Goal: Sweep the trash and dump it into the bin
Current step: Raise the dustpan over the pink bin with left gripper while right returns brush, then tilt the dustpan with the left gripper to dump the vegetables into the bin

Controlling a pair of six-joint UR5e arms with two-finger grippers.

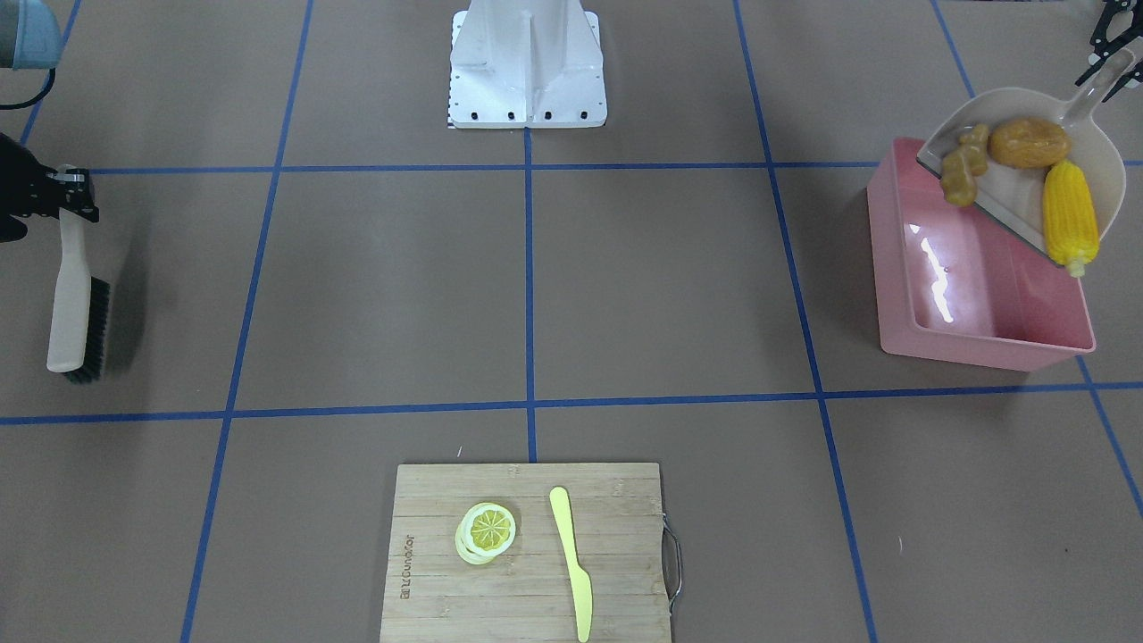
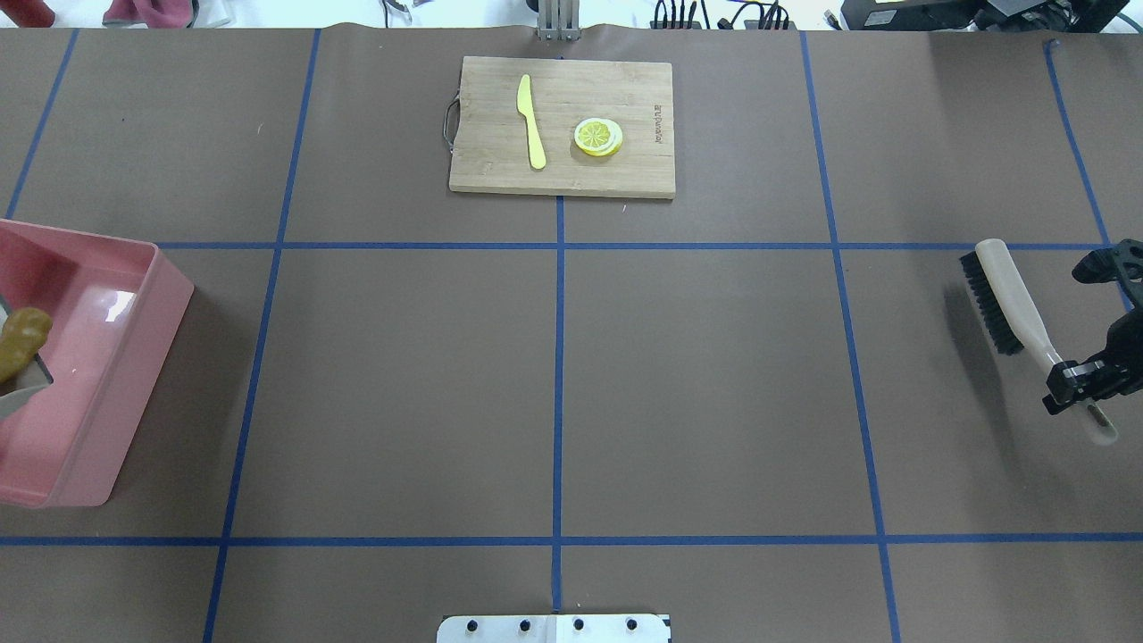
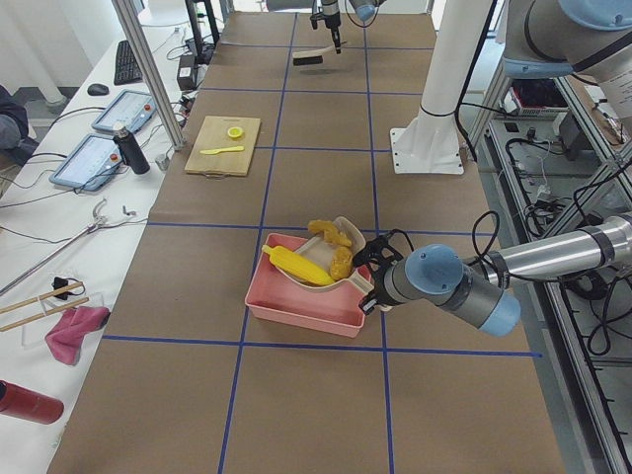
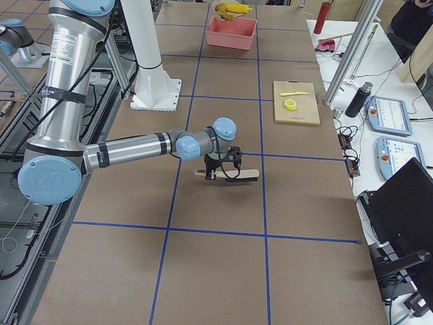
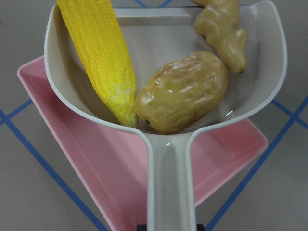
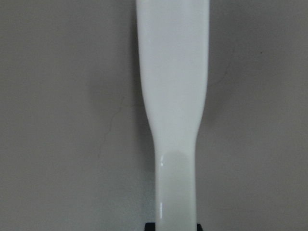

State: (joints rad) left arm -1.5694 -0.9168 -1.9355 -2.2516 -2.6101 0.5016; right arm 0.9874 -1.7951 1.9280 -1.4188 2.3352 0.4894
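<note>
Dumping step: left hand (image 1: 1107, 62) grips the dustpan (image 1: 1013, 192) with corn (image 1: 1069, 214), potato (image 1: 1029, 143), ginger (image 1: 966, 165) over the bin (image 1: 982, 344), right hand (image 2: 1085, 375) holds the brush (image 2: 1005, 295) far away; next probably a steeper tilt.

glossy pink plastic bin (image 1: 973, 295), wooden board (image 1: 527, 554).

**Silver Tubes, Blue Caps**

The right arm (image 4: 128, 150) and left arm (image 3: 558, 254) are silver-grey tubes with black bands and pale blue joint caps (image 4: 49, 181) (the largest bears a faint logo). A thin black cable (image 1: 36, 100) runs by the right arm. The left gripper (image 1: 1105, 62) and right gripper (image 2: 1074, 373) are black. The white pedestal (image 1: 527, 54) has a ribbed foot with dark bolts (image 1: 511, 115).
</note>
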